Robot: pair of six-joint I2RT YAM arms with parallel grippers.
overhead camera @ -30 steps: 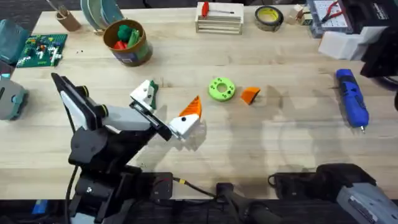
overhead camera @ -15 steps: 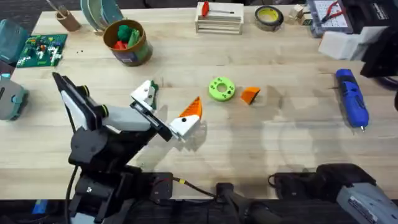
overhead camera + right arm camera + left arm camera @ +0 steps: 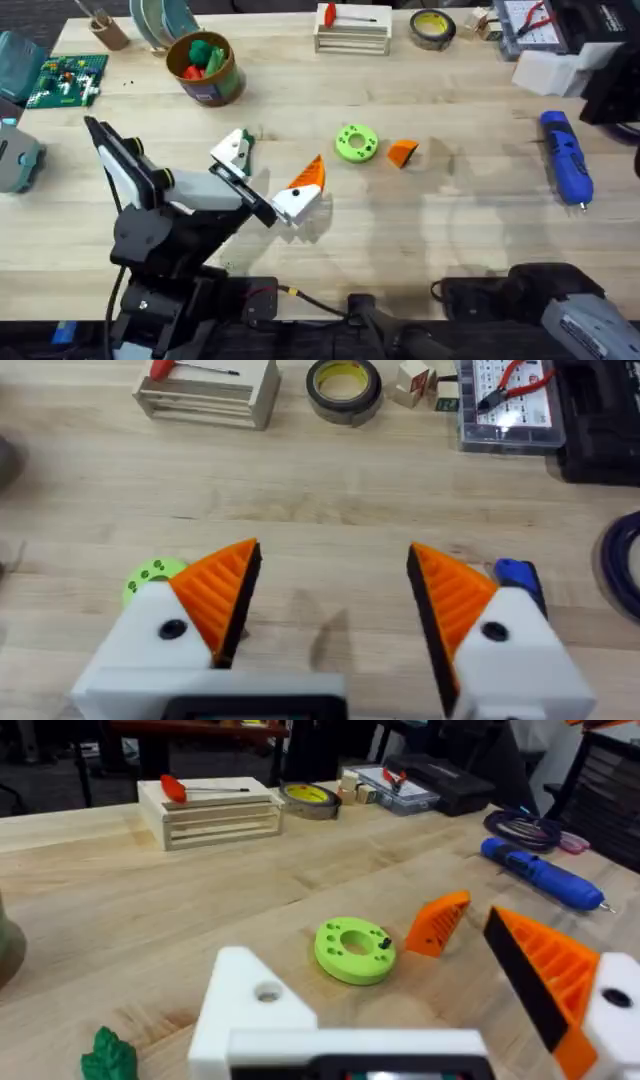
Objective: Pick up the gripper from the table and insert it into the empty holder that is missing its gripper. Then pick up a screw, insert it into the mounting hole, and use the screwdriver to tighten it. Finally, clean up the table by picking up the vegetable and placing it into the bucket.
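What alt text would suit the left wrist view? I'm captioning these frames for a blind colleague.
The left claw sits open above the table, one finger wearing an orange ribbed pad, the other a bare white holder. Ahead lie a green disc and the loose orange gripper, with the blue screwdriver farther off.

— How many loose orange wedges (image 3: 402, 152) lie on the tabletop (image 3: 450, 220)?
— One, plus one green disc (image 3: 356, 142) and one blue screwdriver (image 3: 566, 157).
— And containers?
— One tin bucket (image 3: 205, 68), one wooden crate (image 3: 352, 30), one tape roll (image 3: 433, 28).
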